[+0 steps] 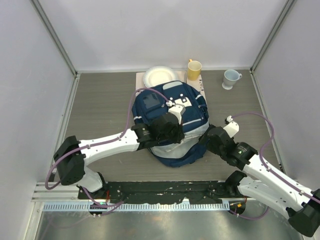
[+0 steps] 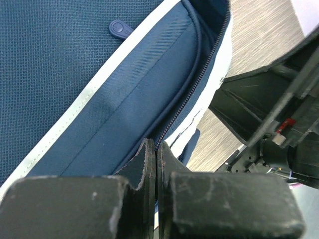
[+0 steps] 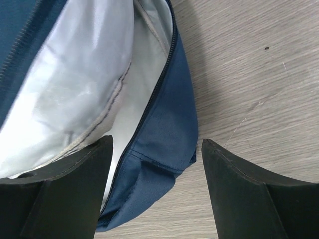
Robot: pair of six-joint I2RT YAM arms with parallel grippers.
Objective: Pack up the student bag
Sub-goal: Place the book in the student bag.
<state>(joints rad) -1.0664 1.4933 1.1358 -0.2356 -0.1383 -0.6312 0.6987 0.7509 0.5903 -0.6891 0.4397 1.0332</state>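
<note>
Your large navy blue fabric backpack (image 1: pixel 186 102) lies at the middle of the grey wood-grain desk (image 1: pixel 100 105), with its pale grey lining (image 3: pixel 75 74) showing at the near end. Your left gripper (image 2: pixel 155 149) is pressed together against the backpack's zip edge, and you cannot tell whether it pinches fabric. Your right gripper (image 3: pixel 157 144) is spread over the open zip (image 3: pixel 149 104).

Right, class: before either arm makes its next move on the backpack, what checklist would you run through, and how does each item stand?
1. Is the student bag unzipped? Ok: the pale lining shows.
2. Are the left fingers shut? Ok: pressed together beside the zip.
3. Are the left fingers pinching fabric? Cannot tell.
4. Are the right fingers open? Ok: one either side of the bag's corner.
5. Are the right fingers touching the bag? Cannot tell.
6. Are the plate, yellow cup and pale cup within reach? Cannot tell: they stand behind the bag.
</note>
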